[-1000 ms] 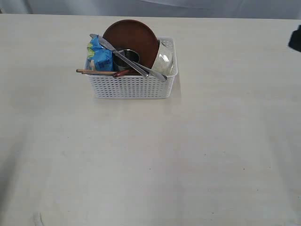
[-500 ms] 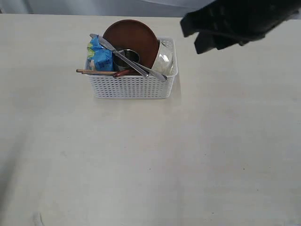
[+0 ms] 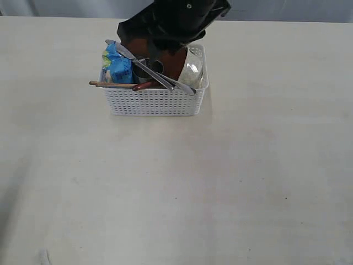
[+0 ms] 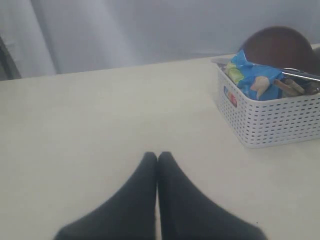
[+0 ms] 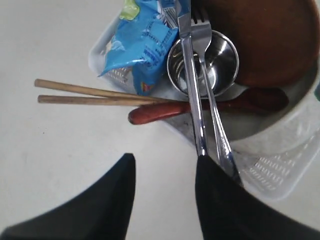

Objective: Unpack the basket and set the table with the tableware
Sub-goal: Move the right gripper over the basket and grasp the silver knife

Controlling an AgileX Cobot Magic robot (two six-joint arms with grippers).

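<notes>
The white basket (image 3: pixel 154 102) stands at the back of the table (image 3: pixel 193 182). It holds the tableware: a reddish-brown plate (image 5: pixel 265 35), a steel cup (image 5: pixel 220 65), a knife (image 5: pixel 187 75) and fork (image 5: pixel 212 110) lying across it, a dark red spoon (image 5: pixel 200 109), wooden chopsticks (image 5: pixel 90 94) jutting over the rim, and a white bowl (image 3: pixel 193 69). My right gripper (image 5: pixel 165 159) hovers open over the basket, with nothing between its fingers. One finger overlaps the ends of the knife and fork handles. My left gripper (image 4: pixel 158 156) is shut and empty, low over the table, apart from the basket (image 4: pixel 270 120).
A blue snack bag (image 5: pixel 145 40) stands in the basket's end beside the cup. The dark right arm (image 3: pixel 171 22) covers the top of the plate in the exterior view. Pale tabletop stretches in front of and to both sides of the basket.
The right arm has swept in from the right edge to above the basket. The basket and its contents have not moved.
</notes>
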